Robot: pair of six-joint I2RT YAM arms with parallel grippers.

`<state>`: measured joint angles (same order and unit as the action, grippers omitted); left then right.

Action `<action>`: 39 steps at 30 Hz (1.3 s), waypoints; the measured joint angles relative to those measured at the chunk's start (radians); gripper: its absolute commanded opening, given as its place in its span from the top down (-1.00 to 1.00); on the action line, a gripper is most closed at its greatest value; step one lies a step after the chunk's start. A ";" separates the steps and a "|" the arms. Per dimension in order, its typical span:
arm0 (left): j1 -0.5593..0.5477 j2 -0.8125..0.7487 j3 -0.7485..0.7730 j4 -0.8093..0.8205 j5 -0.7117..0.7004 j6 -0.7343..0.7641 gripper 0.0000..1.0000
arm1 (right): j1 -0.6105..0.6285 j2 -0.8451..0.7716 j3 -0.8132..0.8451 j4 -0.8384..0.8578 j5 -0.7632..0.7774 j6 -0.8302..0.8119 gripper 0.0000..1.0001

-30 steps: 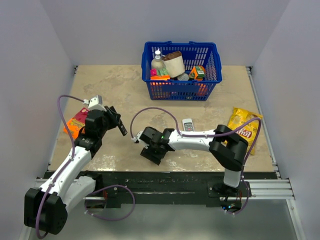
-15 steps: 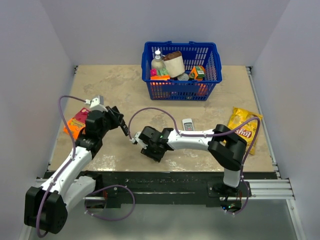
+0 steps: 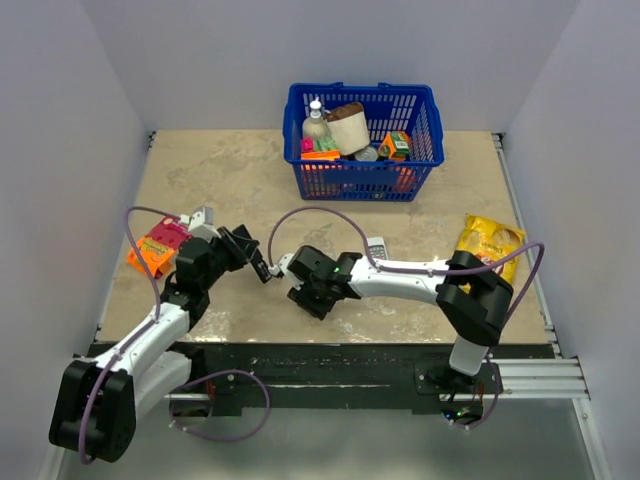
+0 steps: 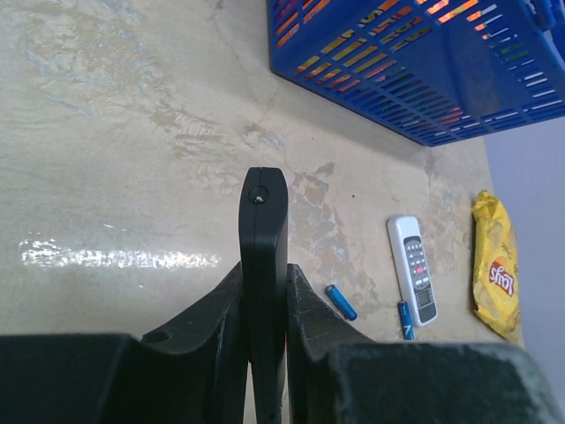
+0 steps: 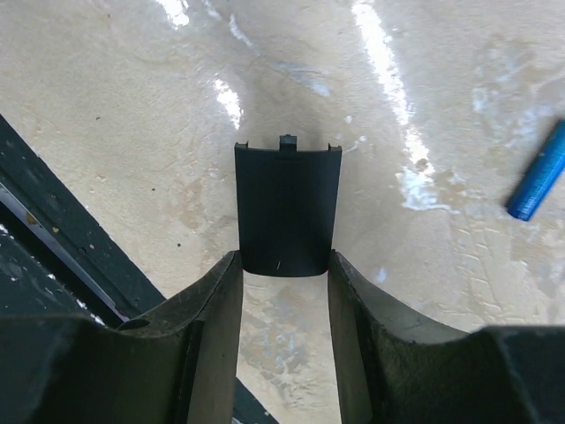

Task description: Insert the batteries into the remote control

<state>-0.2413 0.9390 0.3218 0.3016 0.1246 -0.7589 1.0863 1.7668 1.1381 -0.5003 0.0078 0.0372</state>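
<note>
While left pincer [image 4: 265, 276] pinches remote control [image 4: 265, 212] | right pincer [image 5: 284, 263] pinches back cover [image 5: 287, 201] | beige tabletop [image 3: 200, 170], pale walls [image 3: 300, 50]

1 battery [image 5: 537, 172] looks cut off at the right wrist view's edge.

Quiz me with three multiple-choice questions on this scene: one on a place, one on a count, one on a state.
1. Where is the yellow chip bag? A in the basket; B on the table's right side; C under the left arm.
2. How many batteries show in the left wrist view? A one; B four; C two.
3. The left gripper is: A shut on the black remote; B open; C shut on a battery.
Answers: B, it lies by the right edge; C, two blue cells beside the white remote; A, it clamps the remote edge-on.
</note>
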 measured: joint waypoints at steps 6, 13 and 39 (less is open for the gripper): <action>0.000 0.017 -0.076 0.123 0.023 -0.061 1.00 | -0.025 -0.051 -0.005 0.016 0.000 0.017 0.78; 0.001 0.072 -0.158 0.329 0.090 -0.150 1.00 | -0.040 -0.109 0.019 0.016 -0.001 0.064 0.78; -0.018 0.130 -0.193 0.640 0.167 -0.349 1.00 | -0.051 -0.131 0.153 0.078 -0.028 0.199 0.78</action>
<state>-0.2588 1.0695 0.1287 0.9413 0.2920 -1.1080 1.0355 1.6356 1.2907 -0.4225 -0.0204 0.2359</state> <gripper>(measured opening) 0.229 0.414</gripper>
